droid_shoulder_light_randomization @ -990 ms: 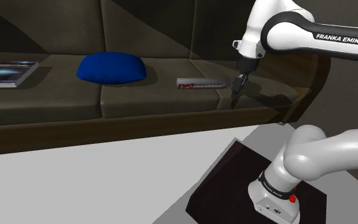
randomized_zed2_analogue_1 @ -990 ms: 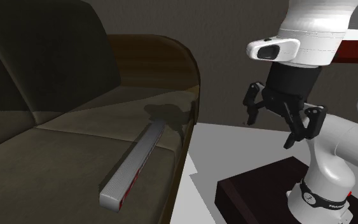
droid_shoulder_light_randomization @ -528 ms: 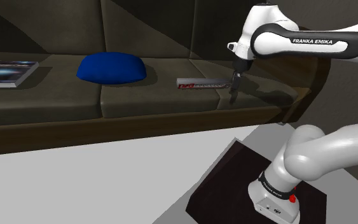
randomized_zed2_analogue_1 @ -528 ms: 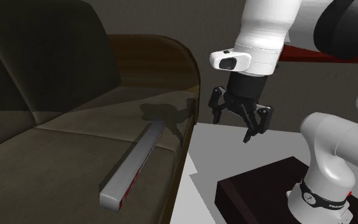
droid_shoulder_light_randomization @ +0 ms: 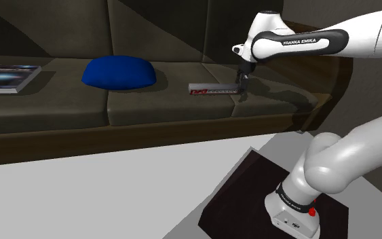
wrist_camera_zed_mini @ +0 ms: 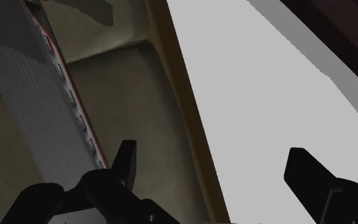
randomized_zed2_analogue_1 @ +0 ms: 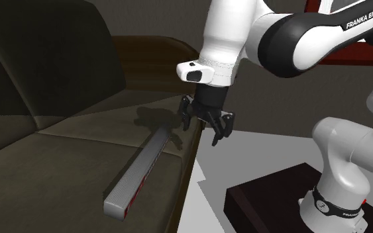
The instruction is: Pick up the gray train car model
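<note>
Currently: sofa (droid_shoulder_light_randomization: 60, 102), dark olive, its seat bearing three items. Item one, gray train car model (droid_shoulder_light_randomization: 215, 89), long, with red-trimmed side, lying flat on the seat cushion toward the shoulder view's right. Item two, blue cushion (droid_shoulder_light_randomization: 119, 72), mid-seat. Item three, book (droid_shoulder_light_randomization: 6, 78), at that view's far left. Arm (droid_shoulder_light_randomization: 298, 44), white, stretched from its stand (droid_shoulder_light_randomization: 237, 197) out over the seat, wrist turned downward. Jaws wide open, holding nothing, poised above the car's end nearer the stand; the car lies just outside one finger, untouched.

Sofa (droid_shoulder_light_randomization: 148, 112) holds magazine (droid_shoulder_light_randomization: 6, 77), blue cushion (droid_shoulder_light_randomization: 119, 72), grey train car (droid_shoulder_light_randomization: 213, 89).
</note>
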